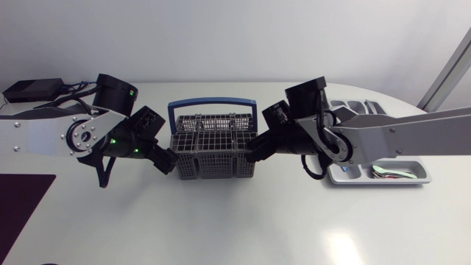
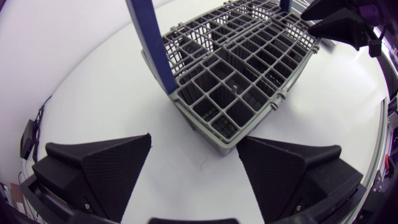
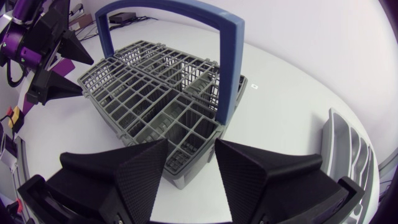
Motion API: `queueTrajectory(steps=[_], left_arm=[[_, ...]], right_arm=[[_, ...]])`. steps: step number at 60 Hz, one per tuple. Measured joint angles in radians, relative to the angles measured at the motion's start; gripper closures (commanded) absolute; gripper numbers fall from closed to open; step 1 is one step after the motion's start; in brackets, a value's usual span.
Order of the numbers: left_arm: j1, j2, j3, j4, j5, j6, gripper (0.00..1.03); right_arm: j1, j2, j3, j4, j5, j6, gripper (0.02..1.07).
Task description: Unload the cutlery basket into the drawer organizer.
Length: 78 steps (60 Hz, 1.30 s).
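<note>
The cutlery basket [image 1: 213, 143] stood at mid-bench with its blue handle [image 1: 212, 105] upright. In both wrist views I saw no cutlery in the compartments that showed; some cells were hidden. The drawer organizer [image 1: 421, 175] lay to the right of the basket, partly under the right arm [image 1: 397, 136], with a few pieces of cutlery [image 1: 390, 171] in one long compartment. The left jaws were wide apart and held nothing, just beside the basket's left near corner. The right jaws stood narrower but apart at the basket's right side, with no grip that I could see. I judged the unloading largely or wholly done; a check of the hidden cells remained.
</note>
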Motion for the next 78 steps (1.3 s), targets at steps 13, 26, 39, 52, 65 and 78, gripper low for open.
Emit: queueTrajectory(steps=[13, 26, 39, 52, 65, 78], left_arm=[[0.0, 0.029, 0.026, 0.007, 0.0, 0.0, 0.09], [0.0, 0.034, 0.031, 0.006, 0.0, 0.0, 0.09], [-0.002, -0.022, 0.031, -0.021, 0.0, 0.0, 0.08], [-0.008, -0.161, 0.03, -0.053, 0.001, -0.001, 0.07], [0.006, -0.266, 0.013, -0.07, 0.001, -0.005, 0.07], [0.056, -0.367, -0.036, -0.085, 0.019, -0.024, 0.06]], right_arm=[[-0.004, -0.001, 0.0, 0.002, 0.01, 0.0, 0.51], [-0.002, -0.042, -0.004, -0.001, 0.01, 0.0, 0.51], [-0.002, -0.161, -0.009, -0.011, 0.01, 0.0, 0.5], [-0.002, -0.285, -0.036, -0.031, 0.038, -0.001, 0.47], [-0.048, -0.401, -0.1, -0.037, 0.052, -0.029, 0.41], [-0.149, -0.523, -0.175, -0.051, 0.055, -0.062, 0.32]])
